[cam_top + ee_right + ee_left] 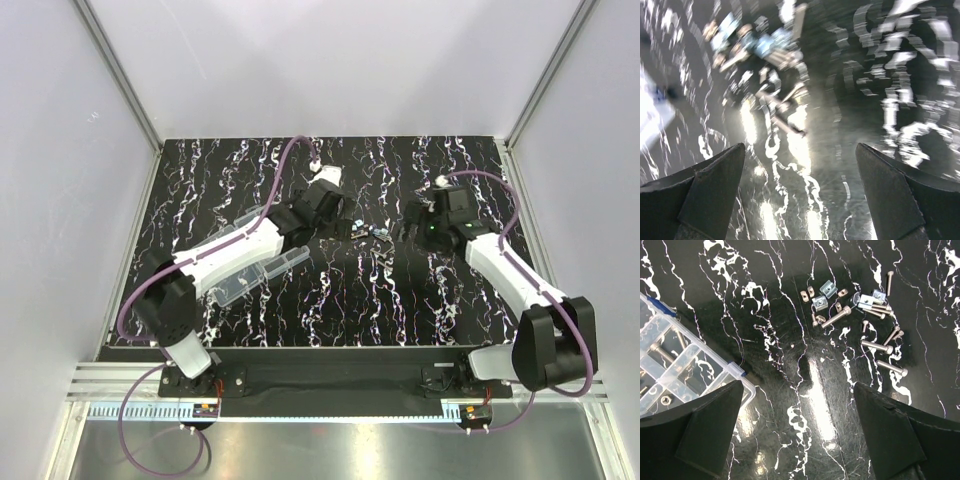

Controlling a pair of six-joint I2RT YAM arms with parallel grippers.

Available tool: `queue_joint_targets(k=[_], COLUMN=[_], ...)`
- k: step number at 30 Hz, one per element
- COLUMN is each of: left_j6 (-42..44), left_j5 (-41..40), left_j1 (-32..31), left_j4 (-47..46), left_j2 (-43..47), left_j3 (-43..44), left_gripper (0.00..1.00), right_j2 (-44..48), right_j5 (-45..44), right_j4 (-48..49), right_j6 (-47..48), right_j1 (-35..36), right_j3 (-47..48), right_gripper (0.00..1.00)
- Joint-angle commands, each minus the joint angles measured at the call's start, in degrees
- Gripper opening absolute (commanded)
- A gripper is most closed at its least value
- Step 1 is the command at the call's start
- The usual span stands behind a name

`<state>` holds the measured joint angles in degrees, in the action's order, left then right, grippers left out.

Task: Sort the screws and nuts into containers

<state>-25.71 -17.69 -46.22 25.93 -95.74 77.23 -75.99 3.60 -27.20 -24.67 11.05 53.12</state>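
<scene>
Your left gripper (799, 390) stands wide, with nothing between its fingers, over bare table (765, 300). The box (685, 365) lies left of it and nearer to you, partly under the left arm. The loose screws (876, 346) are scattered mid-table between your two grippers, with the nuts (826, 288) bunched at one edge of them. A few screws and a nut sit in the box's compartments. Your right gripper (801, 150) is wide too and holds nothing. Its view is blurred, so the pile shows only as a smear.
</scene>
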Motion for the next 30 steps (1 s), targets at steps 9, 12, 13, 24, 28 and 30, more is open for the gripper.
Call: queue_joint_targets(k=[9,12,13,24,28,30], left_j6=[-4.60,-4.61,-4.43,-0.03,-0.04,-0.21], left_j5=[6.61,9.69,10.22,10.92,12.33,12.33], left_j1=[9.27,13.42,14.04,16.59,16.86,16.86], left_j4=[-0.62,1.66,2.10,7.03,6.67,6.59], left_j2=[10.74,15.05,16.97,22.18,21.57,21.39], left_j3=[-8.75,-10.87,-11.48,-12.89,-13.42,-13.42], left_gripper=[0.99,0.99,0.99,0.99,0.99,0.99], right_j2=[-2.50,-5.92,-6.97,-12.78,-16.90,-18.14], right_j5=[4.58,4.23,3.97,3.87,1.07,-0.77], right_j4=[11.82,11.91,11.56,7.78,5.14,5.05], right_j6=[11.73,14.37,14.56,22.55,24.05,24.40], right_j1=[7.76,8.46,8.46,11.63,13.12,14.09], right_j3=[-3.73,-3.47,-2.86,0.66,2.86,3.39], right_gripper=[0.96,0.90,0.88,0.67,0.63,0.62])
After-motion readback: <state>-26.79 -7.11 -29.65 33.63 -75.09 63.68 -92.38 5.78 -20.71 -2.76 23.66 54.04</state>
